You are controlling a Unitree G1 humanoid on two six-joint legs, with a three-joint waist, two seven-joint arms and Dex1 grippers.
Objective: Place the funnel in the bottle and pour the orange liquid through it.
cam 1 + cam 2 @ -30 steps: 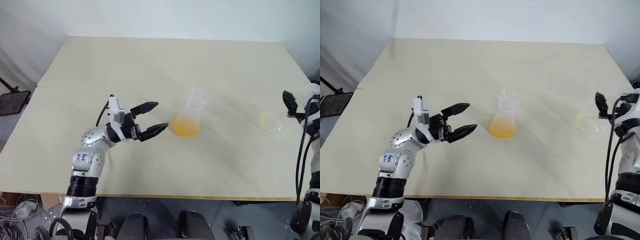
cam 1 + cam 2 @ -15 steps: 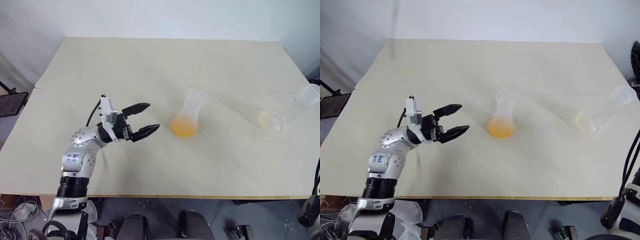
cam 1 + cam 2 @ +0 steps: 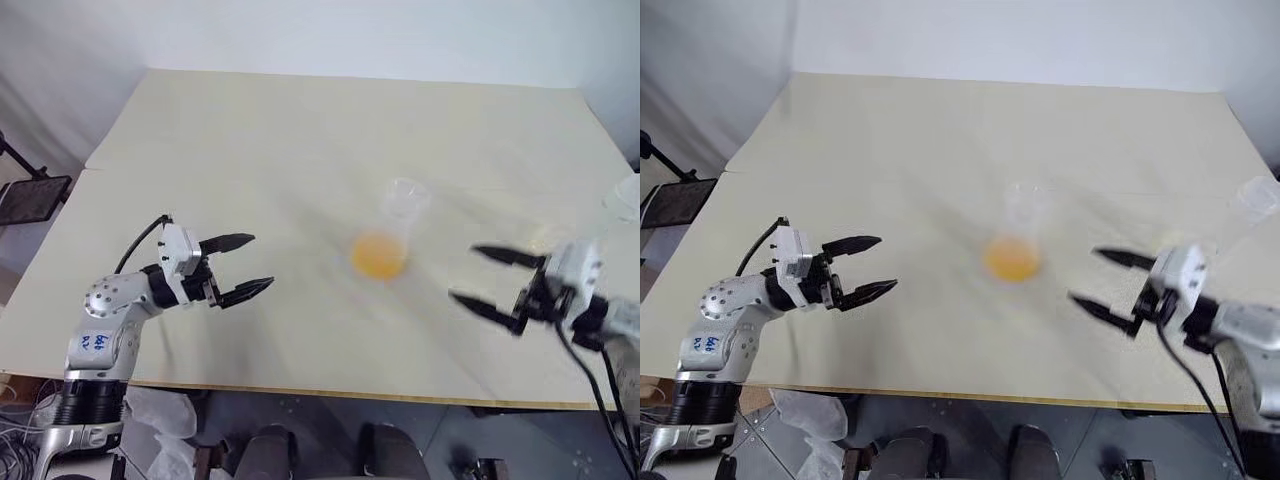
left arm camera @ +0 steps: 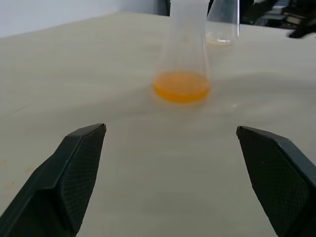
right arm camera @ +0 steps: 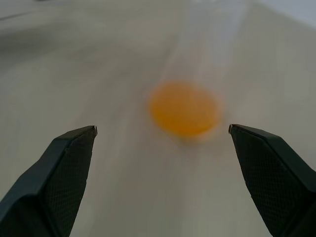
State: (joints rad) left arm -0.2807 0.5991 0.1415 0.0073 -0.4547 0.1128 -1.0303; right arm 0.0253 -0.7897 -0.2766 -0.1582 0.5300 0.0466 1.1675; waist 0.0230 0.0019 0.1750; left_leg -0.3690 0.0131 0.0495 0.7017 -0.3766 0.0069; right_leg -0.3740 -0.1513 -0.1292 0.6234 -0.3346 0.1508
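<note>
On bench centre: bottle [image 3: 390, 240] w/ orange liquid [image 3: 378, 256], upright. Left gripper [image 3: 240, 265] and right gripper [image 3: 487, 278] flank it, both wide open, empty. Risk: side bump tips it, spills.

Blurred bottle [image 3: 392, 235]; edge-cut flask [image 3: 626, 197]

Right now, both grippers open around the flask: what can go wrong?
1. The flask holding the orange liquid stands upright and unheld between the open left gripper and the open right gripper; a sideways bump could tip it and spill.
2. It is see-through with faint walls, so a grasp could misjudge its neck.
3. The clear bottle sits near the right gripper and could be knocked over.
</note>
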